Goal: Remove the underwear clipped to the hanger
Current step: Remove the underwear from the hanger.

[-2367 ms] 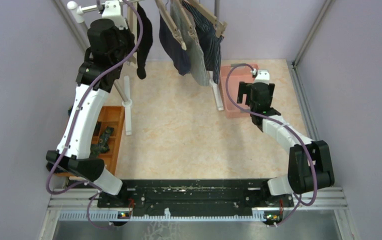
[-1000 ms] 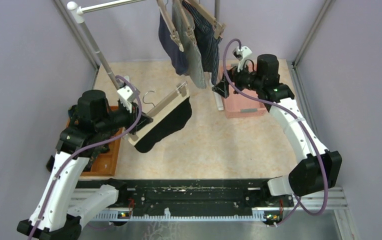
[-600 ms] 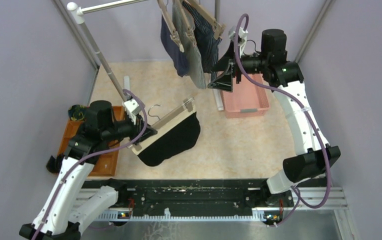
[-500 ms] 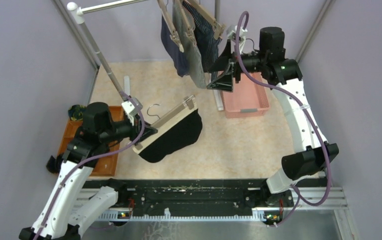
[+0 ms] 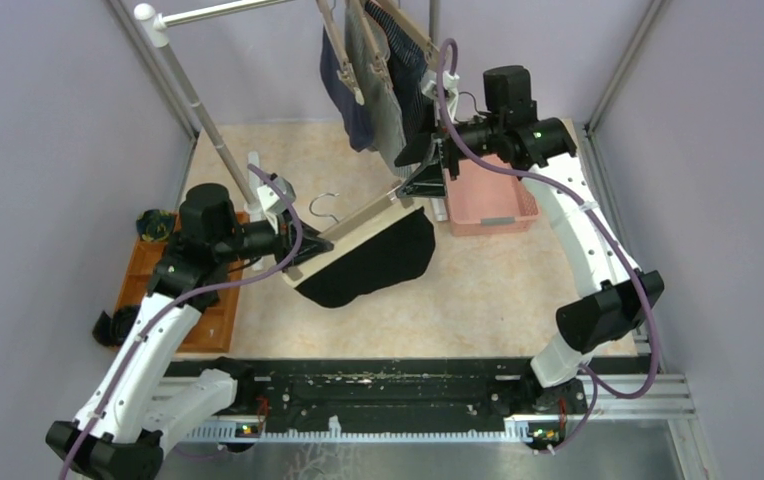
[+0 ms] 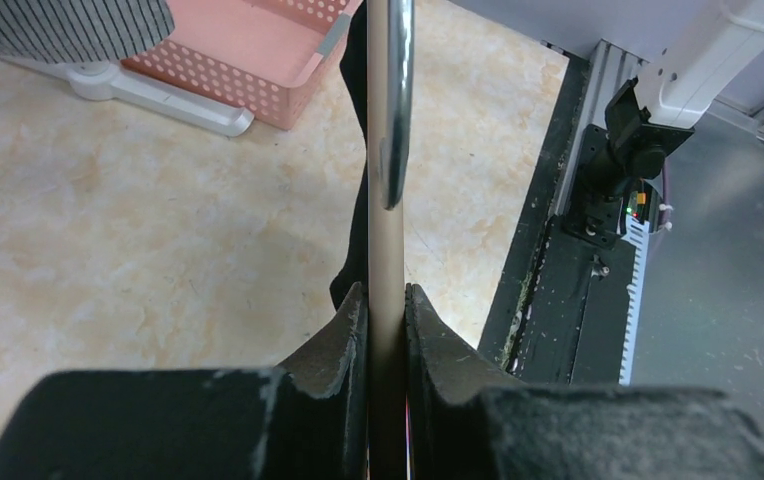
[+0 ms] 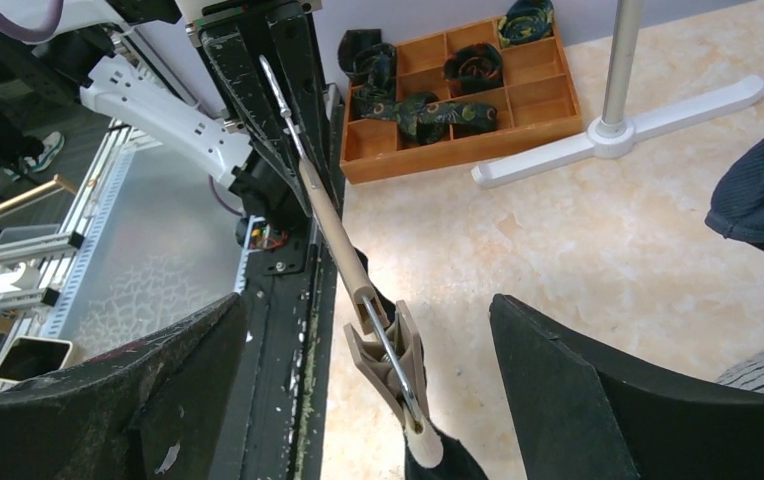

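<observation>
Black underwear (image 5: pixel 373 262) clipped below tilted hanger (image 5: pixel 363 220).
Left hand (image 6: pixel 386 300) clamped on hanger bar; right hand (image 7: pixel 368 330), nearly level, spread wide astride end clip (image 7: pixel 388 360).

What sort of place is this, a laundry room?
Probably a robot test booth staged as a laundry corner: a left arm and right arm bolted to a rail, plain walls around, with a clothes rack of hung underwear and a pink basket.
</observation>
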Controlling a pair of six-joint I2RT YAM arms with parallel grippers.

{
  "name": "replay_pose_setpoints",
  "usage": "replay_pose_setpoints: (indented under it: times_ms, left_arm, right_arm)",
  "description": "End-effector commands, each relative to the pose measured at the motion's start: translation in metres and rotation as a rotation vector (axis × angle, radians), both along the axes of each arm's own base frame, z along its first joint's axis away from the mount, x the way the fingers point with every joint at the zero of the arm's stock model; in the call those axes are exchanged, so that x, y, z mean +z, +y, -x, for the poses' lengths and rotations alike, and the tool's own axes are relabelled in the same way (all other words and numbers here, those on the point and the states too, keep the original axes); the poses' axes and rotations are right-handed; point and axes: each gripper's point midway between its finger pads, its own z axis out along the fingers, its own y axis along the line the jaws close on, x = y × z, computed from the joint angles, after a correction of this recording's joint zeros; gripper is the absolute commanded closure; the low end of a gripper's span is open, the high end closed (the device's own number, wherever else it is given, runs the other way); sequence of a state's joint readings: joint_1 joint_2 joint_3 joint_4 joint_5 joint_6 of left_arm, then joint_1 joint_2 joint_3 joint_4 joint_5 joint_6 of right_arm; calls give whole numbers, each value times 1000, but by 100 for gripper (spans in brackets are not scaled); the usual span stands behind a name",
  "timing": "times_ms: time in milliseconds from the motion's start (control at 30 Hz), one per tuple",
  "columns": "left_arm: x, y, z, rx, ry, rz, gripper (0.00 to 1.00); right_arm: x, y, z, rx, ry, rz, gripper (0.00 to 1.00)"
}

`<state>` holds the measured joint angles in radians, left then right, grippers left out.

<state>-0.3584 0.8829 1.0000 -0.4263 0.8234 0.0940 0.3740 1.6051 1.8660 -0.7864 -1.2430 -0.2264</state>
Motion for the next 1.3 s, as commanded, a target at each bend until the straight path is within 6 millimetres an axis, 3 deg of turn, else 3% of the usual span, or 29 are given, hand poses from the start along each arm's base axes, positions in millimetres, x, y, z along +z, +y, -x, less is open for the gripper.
replay_pose_setpoints:
  times_ms: [0, 267, 567, 900, 1000, 1133, 1200, 1267]
  left_arm:
    - [35, -10, 3, -72, -123, 67, 100]
    - [42, -15, -4, -76, -145, 102, 100]
    - [37, -14, -7, -59, -110, 96, 100]
    - [35, -12, -2, -48, -85, 92, 100]
    - [34, -11, -1, -40, -81, 90, 100]
    - [32, -11, -1, -39, -67, 89, 100]
    - [30, -11, 0, -41, -60, 86, 100]
    - [28, -11, 1, -43, -51, 78, 100]
  right_arm:
    - [2, 4, 3, 11, -48, -3, 9]
    - [-2, 8, 5, 36, -39, -11, 12]
    - [-6, 9, 1, 31, -34, -18, 27]
    - [-4, 10, -5, -7, -37, -14, 24]
    - [-4, 10, -5, -8, -41, -14, 37]
    - [-4, 11, -7, -16, -42, -10, 73]
    - [-4, 10, -9, -33, -50, -4, 79]
    - [-3, 9, -9, -45, -56, -1, 78]
